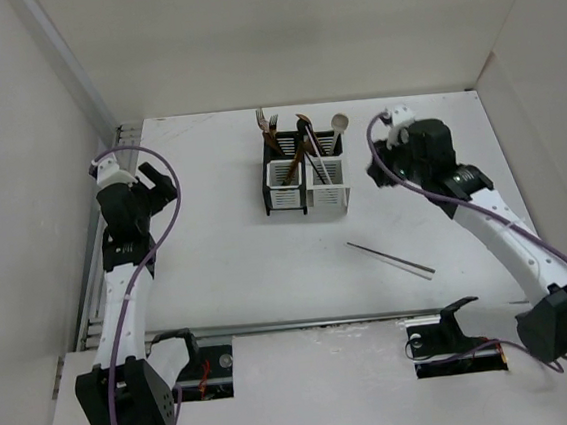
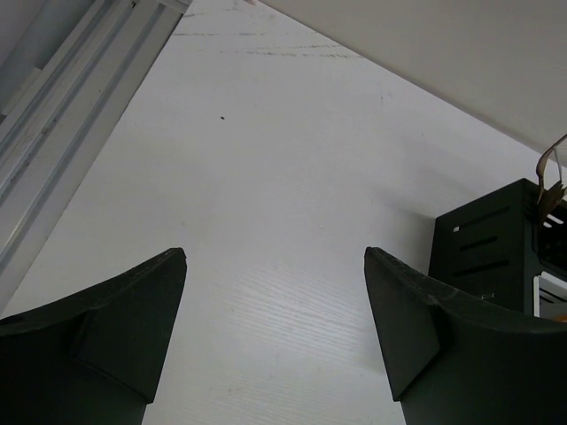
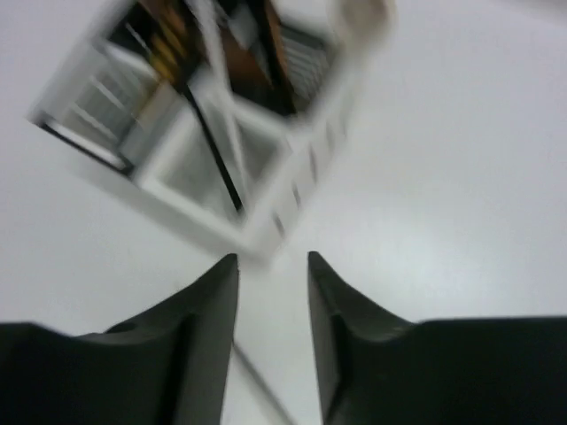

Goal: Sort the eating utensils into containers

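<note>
White slotted panels under black slotted frames mark the containers [image 1: 305,195], a joined pair standing on the table [image 1: 229,268], and we place everything else by them. Several eating utensils stand inside, their ends rising above the rims: a fork [image 1: 265,124] at the far left corner, dark brown pieces [image 1: 305,140] leaning across the middle, and a pale spoon [image 1: 340,123] over the right compartment. One thin dark pair of chopsticks [image 1: 390,258] lies flat on the table, nearer to us than the containers and off to their right. Just right of the containers hangs the right gripper [image 1: 378,175], holding nothing we can see, its jaws parted by only a narrow gap; its own view is blurred, with the containers [image 3: 266,204] straight ahead beyond the fingers [image 3: 213,336]. Well to the left of the containers sits the left gripper [image 1: 160,179], jaws spread wide around nothing, white tabletop showing between its fingers [image 2: 133,328] and a black corner of the containers [image 2: 483,252] at the right edge. A purple cable [image 1: 176,198] loops beside that gripper, and farther left runs an aluminium rail [image 2: 53,115]
</note>
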You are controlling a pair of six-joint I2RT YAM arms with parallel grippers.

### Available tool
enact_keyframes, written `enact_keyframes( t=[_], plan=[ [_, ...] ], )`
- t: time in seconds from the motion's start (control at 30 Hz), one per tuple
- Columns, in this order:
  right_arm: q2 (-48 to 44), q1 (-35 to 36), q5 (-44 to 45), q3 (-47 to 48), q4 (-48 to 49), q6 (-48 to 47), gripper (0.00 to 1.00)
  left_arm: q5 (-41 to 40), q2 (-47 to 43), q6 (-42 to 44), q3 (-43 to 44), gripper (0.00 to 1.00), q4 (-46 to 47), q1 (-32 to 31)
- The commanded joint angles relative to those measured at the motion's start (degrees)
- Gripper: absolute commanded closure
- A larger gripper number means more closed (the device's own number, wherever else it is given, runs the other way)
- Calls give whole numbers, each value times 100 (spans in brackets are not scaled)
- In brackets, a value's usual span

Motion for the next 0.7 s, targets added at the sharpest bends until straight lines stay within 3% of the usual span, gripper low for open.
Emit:
enact_keyframes(
  t=[0.0, 0.1, 0.23, 0.4, 0.53, 0.67],
  plan=[
    [-774, -629, 502, -1004, -1798, 1242, 55, 84, -291, -140, -102, 21, 358, 34],
    [-1137, -1149, 556, -1621, -1973, 1392, 46, 84, -344, -140, -155, 21, 410, -44],
    [-961, -1624, -302, -2148, -1773, 1543, 46, 84, -397, -17, -155, 20, 411, -116],
    [-189, -1677, -358, -2229, -1989, 1104, 54, 84, -520, 88, -155, 20, 411, -168],
    [505, -1677, -1041, -2307, -1799, 1077, 69, -30, -651, 88, -269, 18, 411, -168],
    [691, -1309, -974, -2589, -1728, 1269, 65, -82, -714, 88, -322, 18, 358, -168]
  ],
)
